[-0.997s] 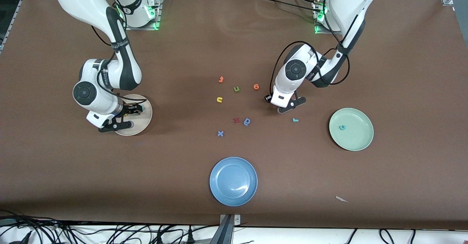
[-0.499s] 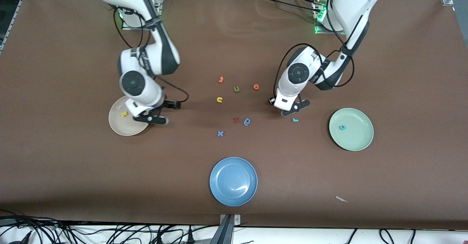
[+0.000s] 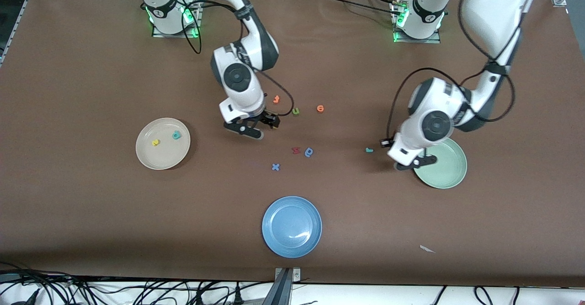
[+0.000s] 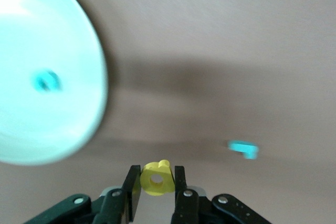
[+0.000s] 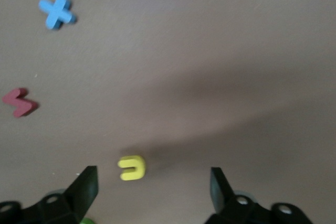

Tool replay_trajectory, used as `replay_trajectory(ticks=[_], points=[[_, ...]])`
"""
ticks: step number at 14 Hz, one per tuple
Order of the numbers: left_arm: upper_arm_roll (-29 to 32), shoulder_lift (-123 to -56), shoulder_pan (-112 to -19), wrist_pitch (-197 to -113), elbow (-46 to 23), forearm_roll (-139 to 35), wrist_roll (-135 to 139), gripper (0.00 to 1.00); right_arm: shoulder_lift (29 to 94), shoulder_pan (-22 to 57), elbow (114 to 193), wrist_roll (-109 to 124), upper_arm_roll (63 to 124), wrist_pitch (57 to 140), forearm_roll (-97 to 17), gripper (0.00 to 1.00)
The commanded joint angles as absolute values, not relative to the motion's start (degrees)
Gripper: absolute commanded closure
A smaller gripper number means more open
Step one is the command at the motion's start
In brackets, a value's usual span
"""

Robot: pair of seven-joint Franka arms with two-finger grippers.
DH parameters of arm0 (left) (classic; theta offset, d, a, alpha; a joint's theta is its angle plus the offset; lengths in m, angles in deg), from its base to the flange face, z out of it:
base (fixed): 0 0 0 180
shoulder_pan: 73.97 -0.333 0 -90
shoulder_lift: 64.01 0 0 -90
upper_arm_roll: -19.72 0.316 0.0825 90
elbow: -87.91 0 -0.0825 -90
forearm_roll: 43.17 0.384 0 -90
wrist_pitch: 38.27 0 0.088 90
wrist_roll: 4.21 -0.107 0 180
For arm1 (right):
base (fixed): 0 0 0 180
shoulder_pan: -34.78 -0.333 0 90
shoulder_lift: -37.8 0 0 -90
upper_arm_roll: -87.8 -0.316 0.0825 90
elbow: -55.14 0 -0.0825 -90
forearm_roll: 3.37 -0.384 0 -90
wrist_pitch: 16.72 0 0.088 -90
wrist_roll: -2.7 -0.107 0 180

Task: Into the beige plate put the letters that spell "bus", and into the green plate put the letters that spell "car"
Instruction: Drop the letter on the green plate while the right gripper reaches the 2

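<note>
My left gripper [image 4: 157, 183] is shut on the yellow "a" [image 4: 156, 178] and hangs at the rim of the green plate [image 3: 445, 170], on the side toward the table's middle. A teal "c" [image 4: 47, 81] lies in that plate. The teal "r" [image 3: 369, 150] rests on the table beside it. My right gripper [image 5: 153, 179] stands open just above the yellow "u" [image 5: 132, 167], which the hand hides in the front view. The beige plate [image 3: 163, 158] holds the yellow "s" [image 3: 156, 142] and teal "b" [image 3: 176, 135].
Loose letters lie mid-table: an orange one [image 3: 276, 98], a green "u" [image 3: 296, 111], another orange one [image 3: 320, 108], a red one [image 3: 295, 150], a blue rounded one [image 3: 309, 152] and a blue "x" [image 3: 275, 167]. A blue plate [image 3: 291, 226] sits nearest the front camera.
The right arm swung from the beige plate to the middle letters, leaving the teal "b" in the plate. The left arm carried the yellow "a" from mid-table to the green plate's rim.
</note>
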State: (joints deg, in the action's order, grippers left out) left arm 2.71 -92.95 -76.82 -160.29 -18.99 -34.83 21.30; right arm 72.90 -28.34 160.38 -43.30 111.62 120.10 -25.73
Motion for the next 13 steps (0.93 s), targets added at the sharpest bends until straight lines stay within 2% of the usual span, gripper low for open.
replay_trajectory(ticks=[1, 3, 5, 6, 9, 11, 13], points=[[2.14, -92.31, -84.31, -159.29, -19.40, -31.05, 6.11, 0.76, 77.08, -30.25, 158.77, -45.20, 112.50, 123.72, -27.10, 0.39], [2.06, -93.10, -87.32, -160.25, -19.40, -28.15, 1.08, 0.72, 78.66, -30.26, 157.02, -45.20, 112.41, 124.44, -27.28, 0.44], [2.06, -94.33, -88.29, -162.45, -19.32, -27.78, 1.05, 0.08, 79.02, -30.26, 155.69, -45.64, 111.62, 124.35, -29.03, 0.45], [1.97, -94.33, -88.21, -162.54, -19.14, -28.22, 1.58, 0.00, 79.02, -30.26, 155.69, -45.82, 111.45, 124.17, -29.12, 0.45], [1.79, -95.47, -86.63, -162.54, -15.81, -34.18, 7.62, 0.00, 79.72, -30.34, 156.13, -45.99, 111.27, 124.08, -29.12, 0.45], [1.70, -97.84, -82.26, -162.72, -12.65, -35.08, 17.36, 0.00, 79.81, -30.34, 156.57, -45.56, 111.27, 123.82, -29.12, 0.45], [1.70, -98.99, -79.08, -166.21, -12.54, -35.34, 24.49, 0.01, 79.81, -30.69, 156.92, -45.73, 111.18, 123.82, -29.12, 0.46]])
